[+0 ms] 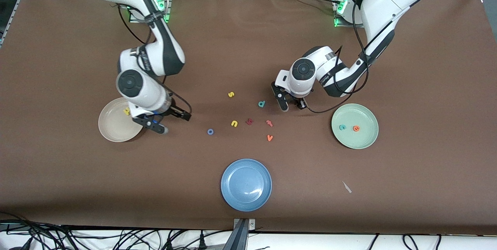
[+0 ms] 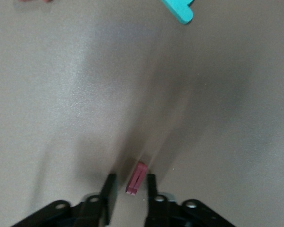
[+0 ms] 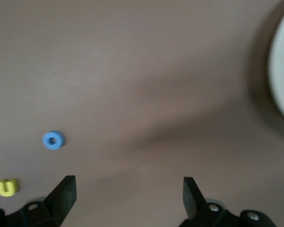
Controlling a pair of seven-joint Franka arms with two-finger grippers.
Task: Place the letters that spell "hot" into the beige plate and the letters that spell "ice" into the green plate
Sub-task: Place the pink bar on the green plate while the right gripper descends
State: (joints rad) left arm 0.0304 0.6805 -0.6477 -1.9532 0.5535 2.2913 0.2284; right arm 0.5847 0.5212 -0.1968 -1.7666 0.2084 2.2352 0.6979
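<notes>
Closing around the dark red foam bar "i" (image 2: 136, 178), left gripper (image 2: 132, 185) jaws narrow; right gripper (image 3: 128, 196) jaws wide beside the beige plate (image 1: 110, 127).

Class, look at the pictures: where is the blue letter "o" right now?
In the front view, the blue "o" lies on the bare brown table, not in any plate, beside the yellow "n" and toward the right arm's end from it.
</notes>
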